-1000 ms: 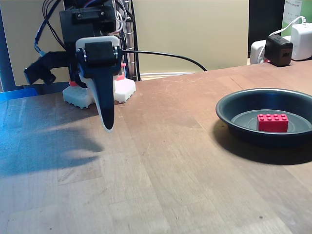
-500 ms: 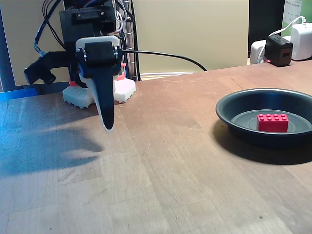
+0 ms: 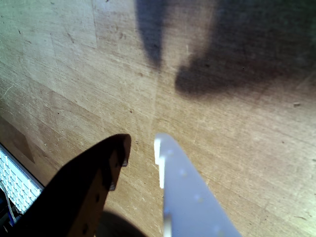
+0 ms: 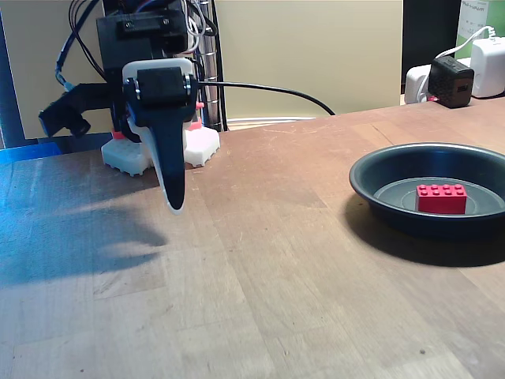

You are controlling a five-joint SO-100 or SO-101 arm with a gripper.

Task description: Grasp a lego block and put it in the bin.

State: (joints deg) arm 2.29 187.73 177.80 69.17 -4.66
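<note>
The red lego block [image 4: 441, 198] lies flat inside the bin [image 4: 371, 183], a shallow dark round pan at the right of the fixed view. My gripper [image 4: 175, 207] hangs point-down over the table at the left, far from the pan, close to the arm's base. In the wrist view the gripper [image 3: 141, 143] shows a dark finger [image 3: 84, 187] and a white finger [image 3: 187, 197] with a narrow gap at the tips. Bare wood shows through the gap and nothing is held.
The arm's white base [image 4: 134, 154] is clamped at the table's back left, with black cables [image 4: 276, 89] trailing behind it. Black and white chargers [image 4: 454, 79] sit at the back right corner. A broad stretch of wooden table [image 4: 260, 276] lies between gripper and pan.
</note>
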